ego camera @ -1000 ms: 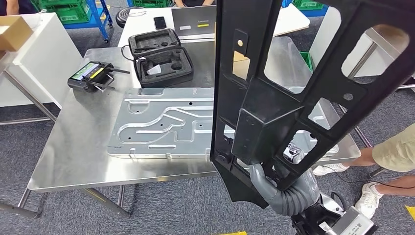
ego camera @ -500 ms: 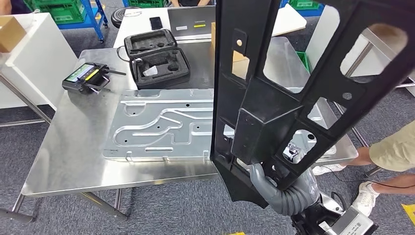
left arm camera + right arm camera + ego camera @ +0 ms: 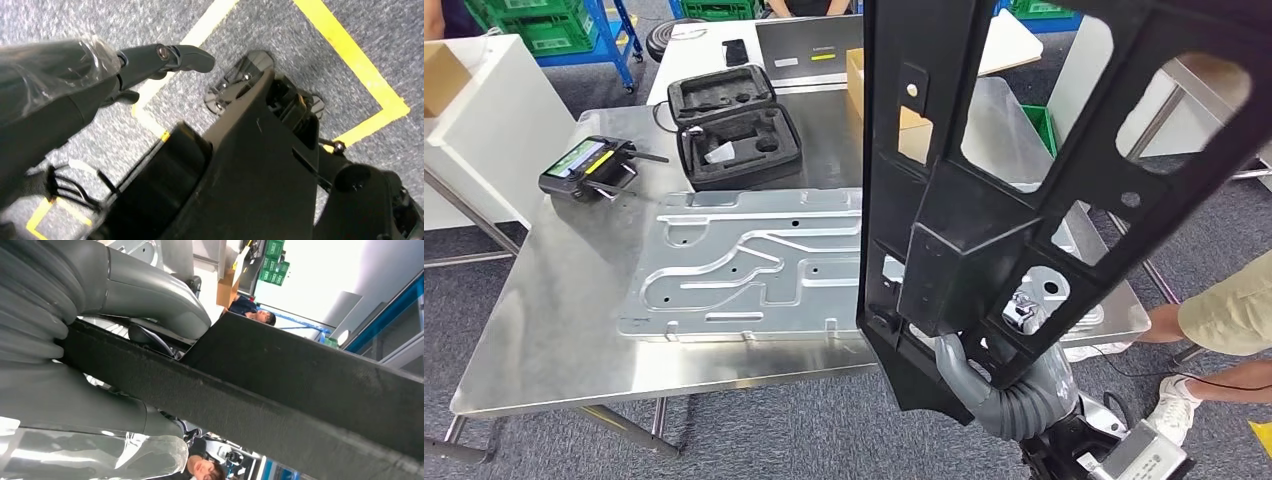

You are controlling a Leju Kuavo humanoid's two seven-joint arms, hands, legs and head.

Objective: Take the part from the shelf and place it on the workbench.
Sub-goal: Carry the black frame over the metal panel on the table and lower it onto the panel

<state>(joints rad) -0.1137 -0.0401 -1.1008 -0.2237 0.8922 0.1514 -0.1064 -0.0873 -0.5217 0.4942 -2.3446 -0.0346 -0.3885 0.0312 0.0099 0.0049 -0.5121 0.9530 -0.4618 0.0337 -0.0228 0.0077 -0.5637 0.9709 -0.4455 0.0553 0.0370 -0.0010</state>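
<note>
The part [image 3: 984, 230] is a large black plastic frame with cut-out windows. It stands upright close in front of me and hides the right half of the steel workbench [image 3: 554, 330]. My right hand [image 3: 999, 390] grips its lower end from below. In the right wrist view the grey thumb [image 3: 150, 290] lies over a black bar of the part [image 3: 300, 390]. My left hand [image 3: 150, 57] hangs over grey carpet with yellow floor lines, holding nothing, one dark finger stretched out.
A pressed metal plate [image 3: 754, 265] lies across the middle of the workbench. Behind it sit an open black foam case [image 3: 734, 120] and a controller [image 3: 584, 165]. A person's legs [image 3: 1224, 315] stand at the bench's right end. A white table [image 3: 484, 120] stands to the left.
The whole view has shifted: the workbench and what lies on it slide left in the picture, so the camera has moved. The part stays fixed in my right hand.
</note>
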